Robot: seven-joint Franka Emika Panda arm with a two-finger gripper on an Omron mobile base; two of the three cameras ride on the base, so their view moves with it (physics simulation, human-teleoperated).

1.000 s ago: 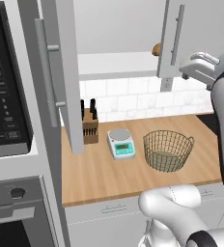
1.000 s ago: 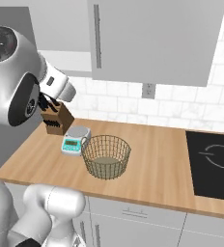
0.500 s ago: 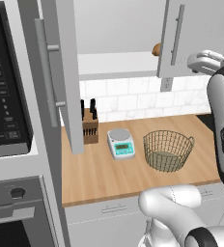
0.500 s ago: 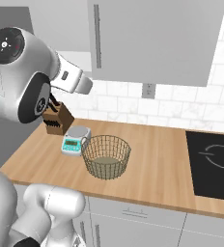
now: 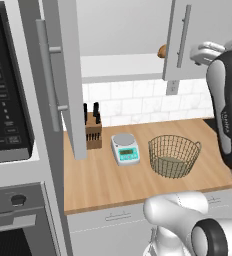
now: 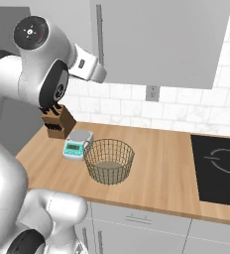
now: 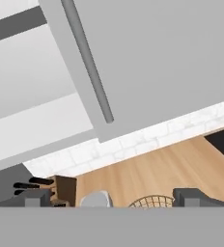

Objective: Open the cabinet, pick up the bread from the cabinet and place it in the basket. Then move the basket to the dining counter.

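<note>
Left base view gives me the whole scene: the cabinet [image 5: 123, 30] has its left door [image 5: 63, 75] swung fully out toward me, while the right door [image 5: 188, 40] is only a little ajar and covers most of its half. The arm [image 5: 228, 115] has changed in the last second. Its upper part has lifted, and the hand has climbed and moved a little along the front of the right door, which itself has not moved. I read this as the arm leaving the opened left door and going to the right one, so the opening step is only half done. The basket [image 5: 174, 156] stands empty on the wood worktop [image 5: 113, 180], just beside the kitchen scale [image 5: 125, 148], in the same place as before. The gripper [image 5: 203, 52] is high up, close in front of the right door, and in the hand view its two tips stand wide apart with nothing between them, with the long bar handle [image 7: 87, 62] above them and not yet touched. The bread [image 5: 161, 51] sits on the white shelf [image 5: 120, 67], and only its edge peeks out behind the right door, so I think this door must open wider before I can reach it.
</note>
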